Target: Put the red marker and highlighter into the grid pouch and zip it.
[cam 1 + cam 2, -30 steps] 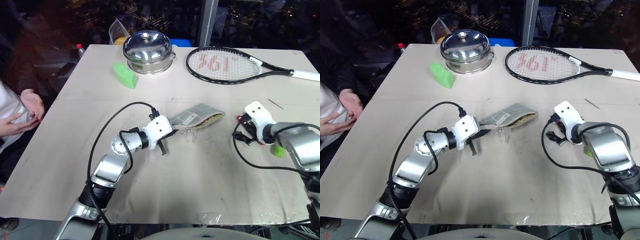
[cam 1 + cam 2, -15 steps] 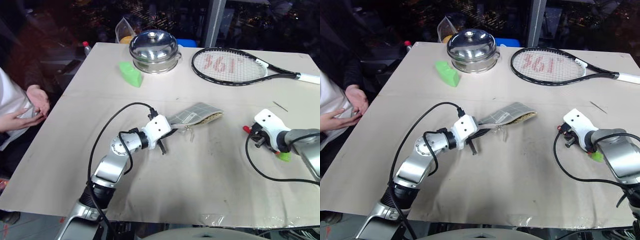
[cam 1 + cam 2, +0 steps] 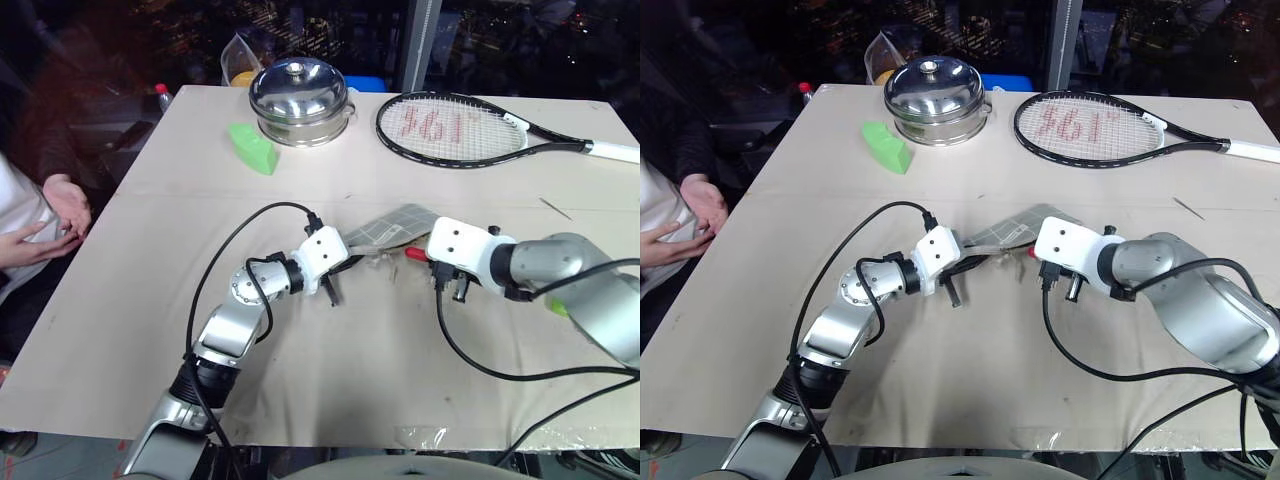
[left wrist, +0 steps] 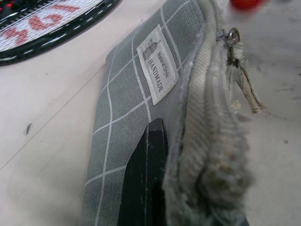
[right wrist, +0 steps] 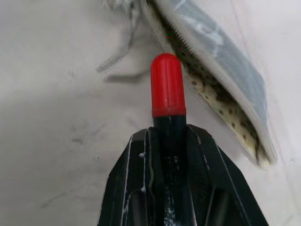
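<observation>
The grid pouch (image 3: pixel 398 221) lies mid-table, grey-green with white lines and a small white label (image 4: pixel 157 63). Its mouth gapes open, showing a spotted lining (image 5: pixel 221 106). My left gripper (image 3: pixel 343 265) is shut on the pouch's lip at its near left end, with one black finger (image 4: pixel 146 179) lying against the fabric. My right gripper (image 5: pixel 168 129) is shut on the red marker (image 5: pixel 167 89). The marker's red cap (image 3: pixel 413 254) points at the pouch mouth, just short of it beside the zipper pull (image 4: pixel 231 35). The light-green highlighter (image 3: pixel 557 306) lies on the table to the right, partly behind my right arm.
A steel lidded pot (image 3: pixel 299 93), a bright green wedge block (image 3: pixel 250 148) and a tennis racket (image 3: pixel 460 128) lie at the far side of the table. A person's hands (image 3: pixel 50 215) rest at the left edge. A thin pin (image 3: pixel 552 207) lies at the right.
My right gripper closed on the red marker at the table's right, lifted it and carried it left to the pouch mouth, rolling the wrist. The left gripper kept its hold on the pouch.
</observation>
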{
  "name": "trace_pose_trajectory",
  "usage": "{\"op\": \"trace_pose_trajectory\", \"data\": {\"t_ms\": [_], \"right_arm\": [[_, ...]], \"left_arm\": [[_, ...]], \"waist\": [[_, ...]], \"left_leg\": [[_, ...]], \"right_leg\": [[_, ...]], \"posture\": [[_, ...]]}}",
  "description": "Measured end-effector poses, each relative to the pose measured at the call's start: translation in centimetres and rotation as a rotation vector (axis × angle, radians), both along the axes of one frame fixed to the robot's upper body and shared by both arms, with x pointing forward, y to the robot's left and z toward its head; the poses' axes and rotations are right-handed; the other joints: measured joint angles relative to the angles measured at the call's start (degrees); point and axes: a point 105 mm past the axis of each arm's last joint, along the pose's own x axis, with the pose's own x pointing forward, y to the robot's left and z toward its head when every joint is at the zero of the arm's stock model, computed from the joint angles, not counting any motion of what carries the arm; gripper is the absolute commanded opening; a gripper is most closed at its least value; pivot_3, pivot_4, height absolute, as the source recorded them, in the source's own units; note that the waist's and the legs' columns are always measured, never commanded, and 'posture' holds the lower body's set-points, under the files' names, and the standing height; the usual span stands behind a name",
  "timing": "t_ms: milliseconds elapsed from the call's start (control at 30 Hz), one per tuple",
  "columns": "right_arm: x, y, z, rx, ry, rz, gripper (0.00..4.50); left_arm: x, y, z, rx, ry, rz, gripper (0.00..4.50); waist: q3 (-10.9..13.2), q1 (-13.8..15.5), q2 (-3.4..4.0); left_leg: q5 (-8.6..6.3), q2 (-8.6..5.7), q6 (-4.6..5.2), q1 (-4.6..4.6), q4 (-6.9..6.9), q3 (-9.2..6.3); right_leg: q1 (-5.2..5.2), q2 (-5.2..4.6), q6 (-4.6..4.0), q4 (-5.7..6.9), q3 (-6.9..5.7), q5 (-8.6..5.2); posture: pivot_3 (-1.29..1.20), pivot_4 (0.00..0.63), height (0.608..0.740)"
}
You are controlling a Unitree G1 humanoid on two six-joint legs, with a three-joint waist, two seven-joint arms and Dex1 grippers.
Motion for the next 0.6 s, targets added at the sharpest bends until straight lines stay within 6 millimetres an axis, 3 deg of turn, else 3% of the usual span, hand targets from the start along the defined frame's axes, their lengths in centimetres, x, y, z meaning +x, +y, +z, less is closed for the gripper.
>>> {"op": "trace_pose_trajectory", "data": {"t_ms": [233,400,600], "right_arm": [[2.8,0.4,1.3,-0.086,-0.111,0.009,0.19],[2.4,0.5,1.1,-0.095,-0.074,0.028,0.19],[1.0,-1.1,1.6,-0.119,-0.040,0.025,0.19]], "left_arm": [[-0.3,-0.7,0.5,0.027,-0.027,-0.058,0.00],[-0.2,-1.0,0.5,0.039,-0.008,-0.062,0.00],[-0.1,-0.8,0.6,0.041,0.013,-0.050,0.00]], "waist": [[0.01,0.01,0.02],[0.01,0.05,0.02],[0.01,-0.04,0.02]], "left_leg": [[0.01,0.00,-0.01,-0.13,0.07,-0.03],[0.00,-0.01,0.00,-0.16,0.09,-0.03],[-0.01,0.00,0.03,-0.14,0.09,-0.04]], "right_leg": [[-0.10,0.03,0.01,0.04,-0.08,0.01],[-0.09,0.02,0.02,0.04,-0.09,0.01],[-0.09,0.02,0.02,0.05,-0.09,0.01]], "posture": [[0.00,0.150,0.740],[0.00,0.150,0.740],[0.00,0.150,0.740]]}}
